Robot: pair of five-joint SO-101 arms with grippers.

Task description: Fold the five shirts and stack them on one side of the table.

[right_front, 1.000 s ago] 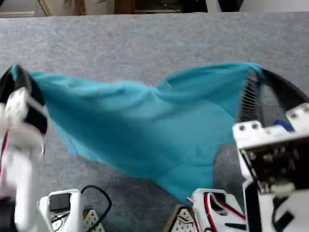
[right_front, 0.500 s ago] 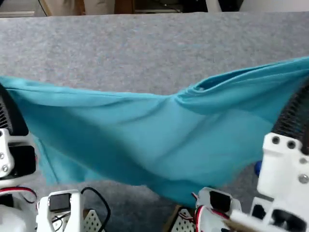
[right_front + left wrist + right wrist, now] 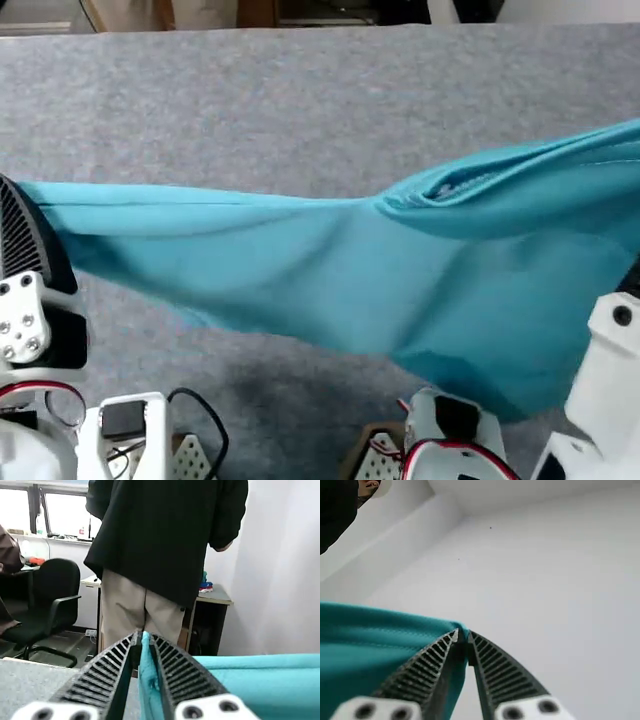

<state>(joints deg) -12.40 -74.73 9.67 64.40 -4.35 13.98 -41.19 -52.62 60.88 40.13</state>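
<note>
A teal shirt (image 3: 330, 280) hangs stretched across the table's width, lifted off the grey surface between both arms. My left gripper (image 3: 144, 641) is shut on one edge of the teal shirt (image 3: 260, 680), at the left side of the high view where its black finger (image 3: 25, 240) shows. My right gripper (image 3: 461, 636) is shut on the opposite edge of the teal shirt (image 3: 365, 640), raised high and pointing up at a white wall. The shirt's collar (image 3: 440, 190) faces up near the right.
The grey felt table (image 3: 300, 100) stretches bare behind the shirt. The arm bases and cables (image 3: 150, 430) sit at the near edge. The right arm's white body (image 3: 605, 400) stands at the lower right. A person stands beyond the table in the left wrist view.
Both grippers have pulled apart and risen, drawing the shirt taut from a sagging drape into a wide band. The right end has gone past the frame's right edge.
</note>
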